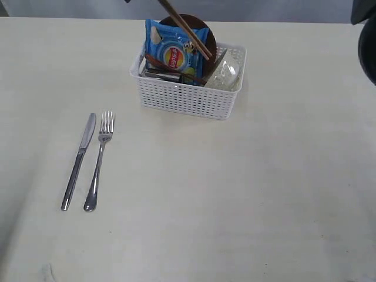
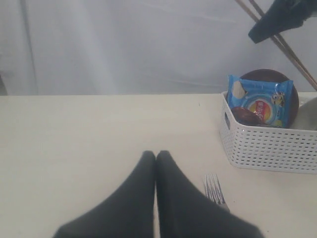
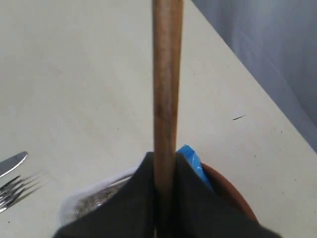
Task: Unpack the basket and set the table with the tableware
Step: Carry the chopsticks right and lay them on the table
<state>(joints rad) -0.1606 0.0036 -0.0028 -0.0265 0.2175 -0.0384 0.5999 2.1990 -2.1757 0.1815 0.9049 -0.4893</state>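
Note:
The white lattice basket (image 1: 187,97) (image 2: 267,146) stands at the back of the cream table (image 1: 235,194). In it are a blue chips bag (image 1: 173,54) (image 2: 260,101), the brown plate (image 1: 207,34) (image 2: 293,91), a reddish wooden spoon (image 1: 170,64) and a shiny cup (image 1: 226,73). The bowl is hidden. My right gripper (image 3: 165,163) (image 2: 280,20) is shut on the wooden chopsticks (image 1: 187,30) (image 3: 166,74), held slanting above the basket. The knife (image 1: 78,161) and fork (image 1: 98,161) (image 2: 214,188) lie side by side at the left. My left gripper (image 2: 156,154) is shut and empty, above the table near the fork.
A dark arm part (image 1: 367,41) hangs at the right edge of the exterior view. A grey curtain (image 2: 124,44) stands behind the table's far edge.

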